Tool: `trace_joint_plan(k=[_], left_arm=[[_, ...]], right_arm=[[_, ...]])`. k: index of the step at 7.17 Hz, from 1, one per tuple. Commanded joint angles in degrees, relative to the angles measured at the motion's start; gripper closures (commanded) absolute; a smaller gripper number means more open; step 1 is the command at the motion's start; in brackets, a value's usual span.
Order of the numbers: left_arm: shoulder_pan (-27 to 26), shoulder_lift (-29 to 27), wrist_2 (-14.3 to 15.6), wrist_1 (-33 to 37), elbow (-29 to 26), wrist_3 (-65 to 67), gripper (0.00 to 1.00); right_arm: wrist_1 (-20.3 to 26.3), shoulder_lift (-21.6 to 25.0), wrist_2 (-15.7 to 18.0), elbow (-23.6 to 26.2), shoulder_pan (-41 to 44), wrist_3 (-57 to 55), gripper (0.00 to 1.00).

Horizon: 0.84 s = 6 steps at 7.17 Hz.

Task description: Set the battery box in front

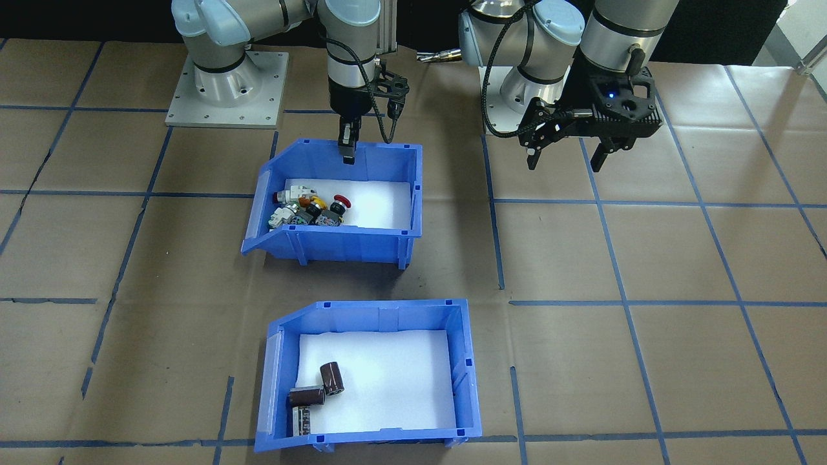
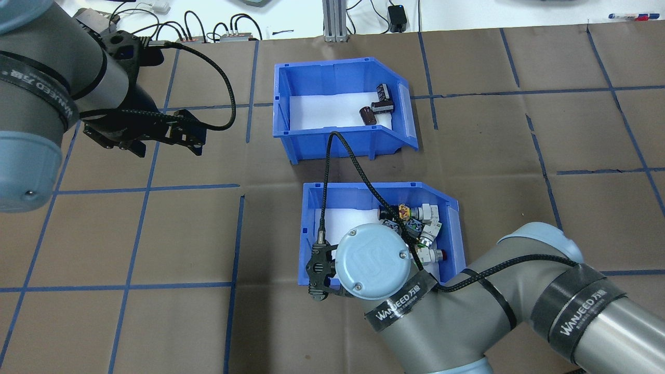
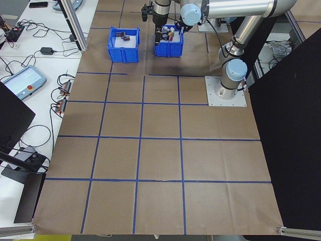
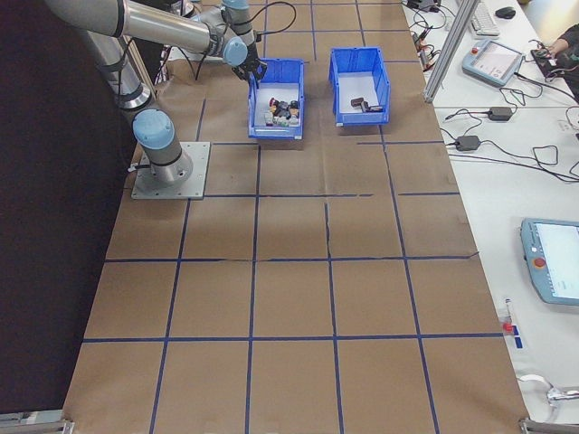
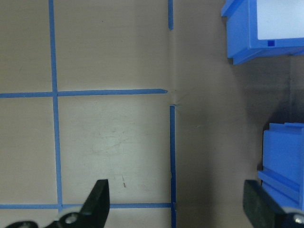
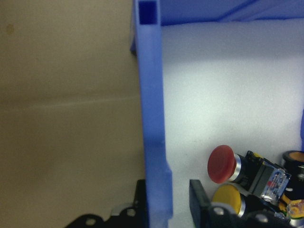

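While left claw gapes, right claw straddles switch bin wall.

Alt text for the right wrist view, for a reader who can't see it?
The right gripper straddles the blue wall of the switch bin, one finger on each side. Inside, on the white floor, lie push-button switches with red and yellow caps; brown table paper lies outside.

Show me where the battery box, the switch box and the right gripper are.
battery box (image 1: pixel 466 361): front-facing view, side wall.
switch box (image 1: pixel 352 243): front-facing view, outer wall.
right gripper (image 6: pixel 167 199): right wrist view, fingers astride the switch box wall.
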State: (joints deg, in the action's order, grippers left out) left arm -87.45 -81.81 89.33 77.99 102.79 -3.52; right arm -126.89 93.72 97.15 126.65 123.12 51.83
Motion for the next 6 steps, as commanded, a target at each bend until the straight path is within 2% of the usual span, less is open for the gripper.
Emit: trace_joint_plan(k=[1,2,3,5,6], left_arm=[[0.0,-0.01,-0.04,-0.03,-0.05,0.01,0.0],[0.0,-0.01,-0.04,-0.03,-0.05,0.01,0.0],[0.0,-0.1,-0.04,-0.03,-0.05,0.01,0.0],[0.0,-0.19,-0.04,-0.03,-0.14,0.01,0.0],[0.0,-0.19,0.05,0.58,-0.23,0.01,0.0]], right_arm=[[2.33,1.45,3.12,-3.4,-0.86,0.38,0.0],[7.65,4.25,3.22,-6.47,-2.25,0.55,0.0],[10.49,7.24,3.74,-8.07,-5.84,0.73,0.0],[11.05,12.34,1.48,-8.61,-20.56,-1.1,0.0],[10.96,13.67,-2.54,-9.22,-26.9,-7.38,0.0]])
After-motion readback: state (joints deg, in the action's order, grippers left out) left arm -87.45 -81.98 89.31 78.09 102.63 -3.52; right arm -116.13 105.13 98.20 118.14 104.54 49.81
